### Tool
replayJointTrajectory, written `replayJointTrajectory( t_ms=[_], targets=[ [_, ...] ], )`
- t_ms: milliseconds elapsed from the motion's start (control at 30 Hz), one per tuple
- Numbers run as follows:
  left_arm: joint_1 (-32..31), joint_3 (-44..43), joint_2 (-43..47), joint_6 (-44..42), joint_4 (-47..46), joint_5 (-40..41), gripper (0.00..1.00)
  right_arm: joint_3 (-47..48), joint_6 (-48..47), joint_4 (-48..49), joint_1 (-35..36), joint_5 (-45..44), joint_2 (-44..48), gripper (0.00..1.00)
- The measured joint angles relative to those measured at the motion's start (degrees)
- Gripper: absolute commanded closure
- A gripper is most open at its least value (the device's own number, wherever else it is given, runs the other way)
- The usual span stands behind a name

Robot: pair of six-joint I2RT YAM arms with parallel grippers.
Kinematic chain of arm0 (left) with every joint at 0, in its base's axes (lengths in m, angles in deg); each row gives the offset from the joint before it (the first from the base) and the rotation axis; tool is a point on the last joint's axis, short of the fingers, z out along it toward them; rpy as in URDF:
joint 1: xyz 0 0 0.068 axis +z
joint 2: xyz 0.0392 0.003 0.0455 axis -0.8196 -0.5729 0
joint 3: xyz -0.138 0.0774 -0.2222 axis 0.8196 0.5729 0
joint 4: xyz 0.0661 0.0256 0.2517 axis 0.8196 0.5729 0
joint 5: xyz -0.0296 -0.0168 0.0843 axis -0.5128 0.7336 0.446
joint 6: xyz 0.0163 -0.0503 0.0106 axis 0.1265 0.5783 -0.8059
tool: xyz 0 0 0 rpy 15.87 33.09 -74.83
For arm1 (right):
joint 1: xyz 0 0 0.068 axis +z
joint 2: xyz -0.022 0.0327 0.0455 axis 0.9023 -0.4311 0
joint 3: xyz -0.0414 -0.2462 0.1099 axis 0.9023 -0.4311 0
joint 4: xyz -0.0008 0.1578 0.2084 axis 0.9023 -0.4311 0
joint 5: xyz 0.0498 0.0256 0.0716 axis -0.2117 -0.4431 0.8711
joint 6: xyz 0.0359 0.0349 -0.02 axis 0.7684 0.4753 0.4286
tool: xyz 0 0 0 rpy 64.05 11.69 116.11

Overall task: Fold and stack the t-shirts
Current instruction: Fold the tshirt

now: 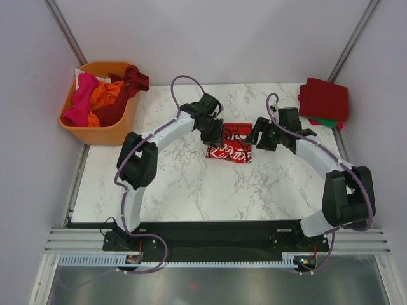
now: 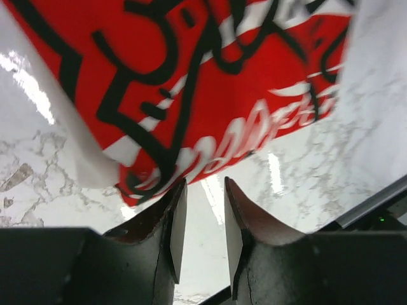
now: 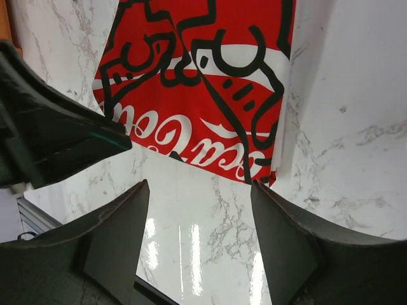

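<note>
A cream-white t-shirt with red Coca-Cola print [image 1: 230, 147] lies folded small on the marble table [image 1: 178, 184], mid-back. My left gripper [image 1: 213, 136] hovers at its left edge, jaws slightly apart with only marble between them [image 2: 205, 181]; the print [image 2: 210, 95] fills the view just beyond its tips. At the shirt's right edge my right gripper [image 1: 257, 136] stands wide open and empty [image 3: 200, 185], with the print [image 3: 197, 95] ahead of its fingers. Folded t-shirts [image 1: 324, 100], dark red over green, are stacked at the back right corner.
An orange plastic basket [image 1: 95, 132] at the back left holds crumpled pink [image 1: 81, 101], orange [image 1: 105, 95] and dark red [image 1: 130, 82] shirts. Grey walls close in the table on three sides. The arm bases sit at the near edge.
</note>
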Motion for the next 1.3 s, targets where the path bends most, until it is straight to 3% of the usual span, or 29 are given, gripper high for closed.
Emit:
replayJointTrajectory(
  t_ms=[233, 633, 733, 933, 1167, 1300],
  targets=[
    [1.8, 16.3, 0.3, 2.2, -7.6, 1.7, 0.69, -2.3, -0.3, 0.1, -1.6, 0.5, 2.3, 0.27],
    [1.9, 25.1, 6.5, 3.6, -15.2, 3.5, 0.72, -5.2, 2.7, 6.3, -0.9, 8.4, 2.2, 0.27],
    [1.7, 25.4, 9.8, 3.6, -13.5, 4.6, 0.72, -5.2, 3.1, 7.3, -0.6, 9.3, 2.2, 0.27],
    [1.8, 19.8, 15.0, 3.6, -13.4, 3.1, 0.82, -5.2, 3.6, 7.5, -0.5, 10.0, 2.2, 0.27],
    [1.8, 12.0, 7.3, 3.6, -14.7, 0.9, 0.85, -5.2, 3.5, 7.4, -0.5, 10.1, 2.2, 0.27],
    [2.1, 12.1, 1.4, 3.6, -14.9, 0.8, 0.87, -5.2, 2.6, 7.1, -0.5, 10.1, 2.2, 0.27]
  ],
)
